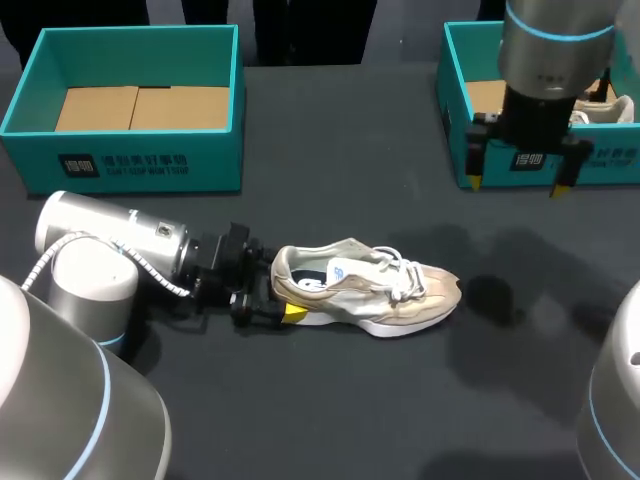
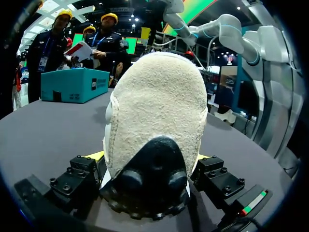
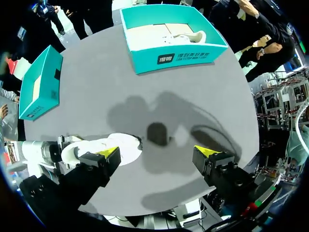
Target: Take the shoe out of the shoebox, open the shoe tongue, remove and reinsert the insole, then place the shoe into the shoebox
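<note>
A beige and white shoe [image 1: 365, 290] stands on its sole in the middle of the dark table, toe to the right. My left gripper [image 1: 275, 290] stands open at its heel, one finger on each side. In the left wrist view the suede heel [image 2: 154, 111] fills the space between the yellow tips [image 2: 94, 155]. High at the back right, my right gripper [image 1: 517, 187] hangs open and empty in front of the right teal shoebox [image 1: 600, 160]. From the right wrist view the shoe [image 3: 120, 144] lies far below the right gripper [image 3: 158, 152], beside one of its fingers.
A second teal shoebox [image 1: 130, 160] with a cardboard bottom stands at the back left. The right box [image 3: 188, 57] holds another pale shoe [image 3: 186, 37]. My left arm [image 1: 110, 250] lies low across the table's left side.
</note>
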Available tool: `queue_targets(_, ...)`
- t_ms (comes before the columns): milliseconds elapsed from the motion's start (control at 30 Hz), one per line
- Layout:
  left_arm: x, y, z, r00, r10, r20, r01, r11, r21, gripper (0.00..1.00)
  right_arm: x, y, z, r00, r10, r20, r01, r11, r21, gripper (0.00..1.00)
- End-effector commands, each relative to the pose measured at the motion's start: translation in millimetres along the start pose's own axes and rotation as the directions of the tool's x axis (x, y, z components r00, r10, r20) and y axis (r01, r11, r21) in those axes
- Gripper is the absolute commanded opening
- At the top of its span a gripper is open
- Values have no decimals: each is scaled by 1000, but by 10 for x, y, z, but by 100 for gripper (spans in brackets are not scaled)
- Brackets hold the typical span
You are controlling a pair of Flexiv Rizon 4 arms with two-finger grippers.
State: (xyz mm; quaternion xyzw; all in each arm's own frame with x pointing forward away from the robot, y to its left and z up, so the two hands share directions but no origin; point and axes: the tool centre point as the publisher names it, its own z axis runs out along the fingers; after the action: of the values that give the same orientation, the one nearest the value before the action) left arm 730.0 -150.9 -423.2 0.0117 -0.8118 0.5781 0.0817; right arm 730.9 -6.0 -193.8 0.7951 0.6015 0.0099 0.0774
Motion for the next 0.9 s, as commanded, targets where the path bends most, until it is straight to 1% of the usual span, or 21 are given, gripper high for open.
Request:
queue_targets(33, 10, 29, 56, 1000, -1, 2, 1, 1000, -1, 0, 295, -114, -104, 998, -38, 45, 38, 999, 11, 100)
queue_targets(400, 10, 29, 56, 1000, -1, 2, 1, 1000, -1, 0, 295, -114, -104, 998, -38, 45, 38, 999, 11, 100)
queue_targets(467, 10, 29, 56, 1000, -1, 2, 1, 1000, -1, 0, 480, -222, -147, 999, -47, 16, 48, 998, -36, 100)
queue_targets(533, 10, 29, 56, 1000, -1, 2, 1, 1000, -1, 0, 706, -337, -141, 998, -9, 63, 12, 999, -40, 100)
queue_targets(567, 10, 29, 56, 1000, -1, 2, 1, 1000, -1, 0, 798, -395, -140, 998, -15, 67, 19, 998, -53, 100)
queue_targets(600, 10, 29, 56, 1000, -1, 2, 1, 1000, -1, 0, 906, -454, -140, 998, -30, 49, 32, 998, -55, 100)
queue_targets(667, 10, 29, 56, 1000, -1, 2, 1, 1000, -1, 0, 1098, -559, -127, 997, -29, 72, 33, 998, -55, 100)
queue_targets(700, 10, 29, 56, 1000, -1, 2, 1, 1000, -1, 0, 1173, -600, -123, 997, -39, 64, 43, 998, -54, 100)
queue_targets(767, 10, 29, 56, 1000, -1, 2, 1, 1000, -1, 0, 1338, -679, -116, 994, -41, 102, 46, 998, -50, 100)
queue_targets(833, 10, 29, 56, 1000, -1, 2, 1, 1000, -1, 0, 1474, -746, -124, 994, -47, 99, 51, 998, -44, 100)
queue_targets(867, 10, 29, 56, 1000, -1, 2, 1, 1000, -1, 0, 1538, -773, -118, 992, -48, 119, 52, 998, -31, 100)
queue_targets(900, 10, 29, 56, 1000, -1, 2, 1, 1000, -1, 0, 1601, -802, -120, 993, -56, 106, 59, 998, -18, 100)
